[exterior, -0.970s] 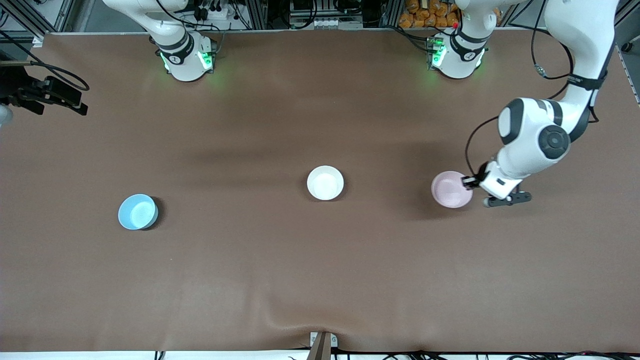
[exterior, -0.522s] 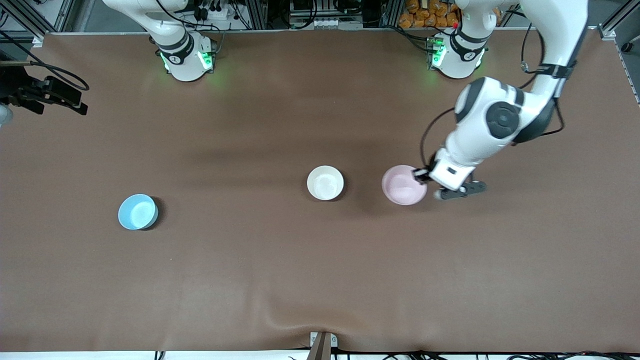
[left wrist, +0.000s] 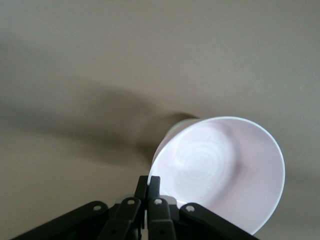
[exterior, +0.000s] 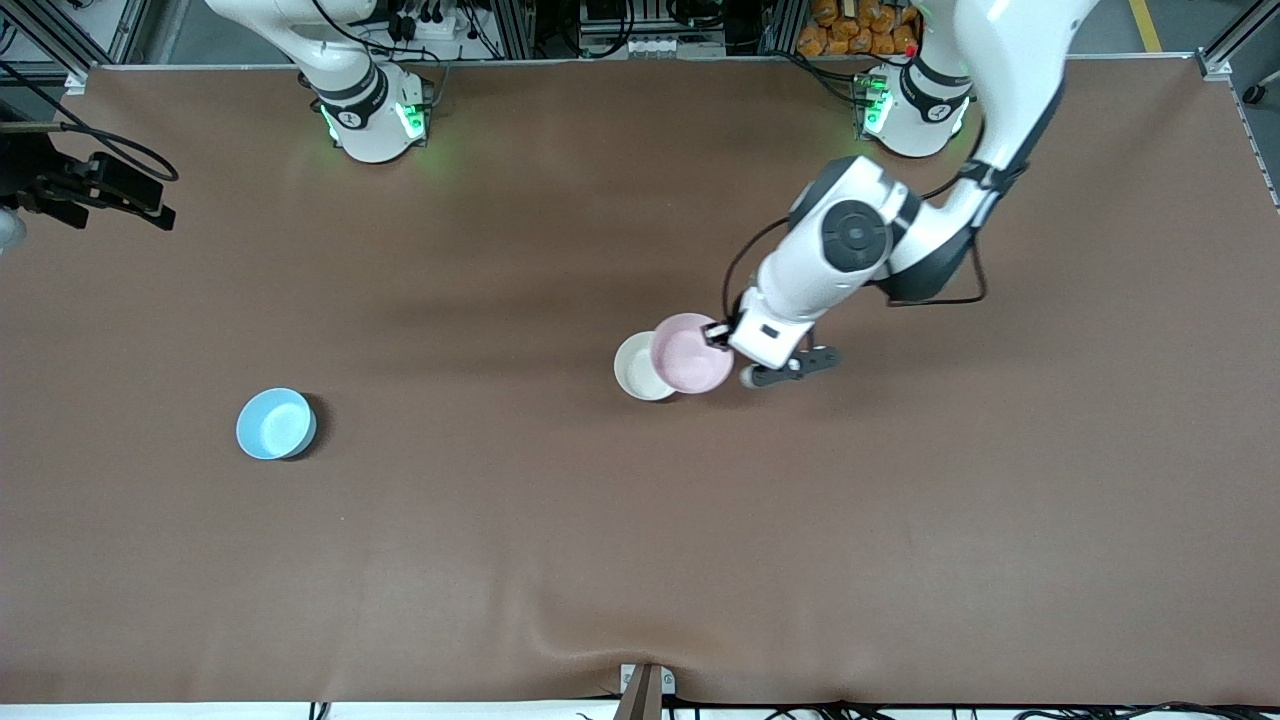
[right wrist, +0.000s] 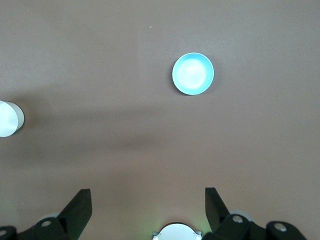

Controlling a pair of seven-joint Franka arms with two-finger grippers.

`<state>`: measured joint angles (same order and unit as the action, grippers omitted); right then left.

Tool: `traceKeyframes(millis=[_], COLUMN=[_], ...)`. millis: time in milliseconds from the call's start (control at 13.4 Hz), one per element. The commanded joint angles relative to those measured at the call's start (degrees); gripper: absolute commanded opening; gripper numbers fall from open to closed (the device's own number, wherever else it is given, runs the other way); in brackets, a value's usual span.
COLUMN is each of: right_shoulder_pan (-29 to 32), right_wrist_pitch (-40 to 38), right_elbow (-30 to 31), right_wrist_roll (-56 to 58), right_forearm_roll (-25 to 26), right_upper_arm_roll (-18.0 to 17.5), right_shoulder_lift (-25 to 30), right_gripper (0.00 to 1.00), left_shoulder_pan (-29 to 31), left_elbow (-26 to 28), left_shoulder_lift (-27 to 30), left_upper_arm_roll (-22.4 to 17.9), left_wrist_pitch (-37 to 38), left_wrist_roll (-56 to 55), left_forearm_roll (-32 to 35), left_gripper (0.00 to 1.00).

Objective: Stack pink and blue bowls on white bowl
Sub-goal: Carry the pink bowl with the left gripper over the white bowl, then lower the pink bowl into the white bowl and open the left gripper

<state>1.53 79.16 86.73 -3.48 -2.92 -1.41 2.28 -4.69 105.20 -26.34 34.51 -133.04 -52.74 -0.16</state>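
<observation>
Covering the scene, table (exterior: 560,560): a brown surface that carried the white and blue bowls, with both arm bases along its 12 o'clock edge in the front view.
Left arm: it reached from its base down toward the middle of the table, bent at the elbow above the brown surface.
Right arm: it waited high up, away from the bowls; its base and pincer showed in the front view.
Left pincer (exterior: 716,336): clamped together on the rim of the pink bowl, at the bowl's 3 o'clock side in the front view; in the left wrist view the black fingers (left wrist: 149,196) pinched the rim edge between them.
Right pincer (right wrist: 148,207): its two black fingers stood wide apart, holding nothing, over bare table with the blue bowl below.
Pink bowl (exterior: 690,354): held in the air, slightly tilted, overlapping the 3 o'clock part of the white bowl in the front view; not seated in it.
White bowl (exterior: 632,368): upright on the table near its middle, partly covered by the pink bowl.
Blue bowl (exterior: 275,424): upright on the table toward the right arm's end, well apart from the other two and slightly nearer the front camera.
</observation>
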Motion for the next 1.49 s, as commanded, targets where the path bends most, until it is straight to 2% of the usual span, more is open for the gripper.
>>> traceKeyframes(millis=[0, 373, 672, 1418], right_shoulder_pan=[-0.2, -0.2, -0.3, -0.4], right_wrist_pitch=[-0.6, -0.6, -0.6, -0.9], right_elbow=[-0.4, -0.4, -0.4, -0.4], right_wrist_roll=[-0.7, -0.7, -0.7, -0.7], right_forearm_roll=[0.3, 0.3, 0.3, 0.3], right_upper_arm_roll=[0.1, 0.1, 0.1, 0.1], right_shoulder_lift=[-0.2, -0.2, -0.2, -0.2], right_gripper=[1.0, 1.0, 1.0, 1.0], left_shoulder_pan=[-1.6, -4.4, -7.5, -8.0], left_elbow=[-1.0, -0.8, -0.6, -1.3], left_shoulder_lift=[-1.8, -6.7, -7.9, -10.4], left_upper_arm_roll=[-0.3, -0.8, -2.9, -4.1], left_wrist_pitch=[-2.5, -7.8, -8.1, -8.6], left_wrist_roll=[-0.9, -1.1, -5.1, -5.3], left_forearm_roll=[2.3, 3.7, 6.9, 9.7], left_gripper=[0.0, 0.0, 0.0, 0.0])
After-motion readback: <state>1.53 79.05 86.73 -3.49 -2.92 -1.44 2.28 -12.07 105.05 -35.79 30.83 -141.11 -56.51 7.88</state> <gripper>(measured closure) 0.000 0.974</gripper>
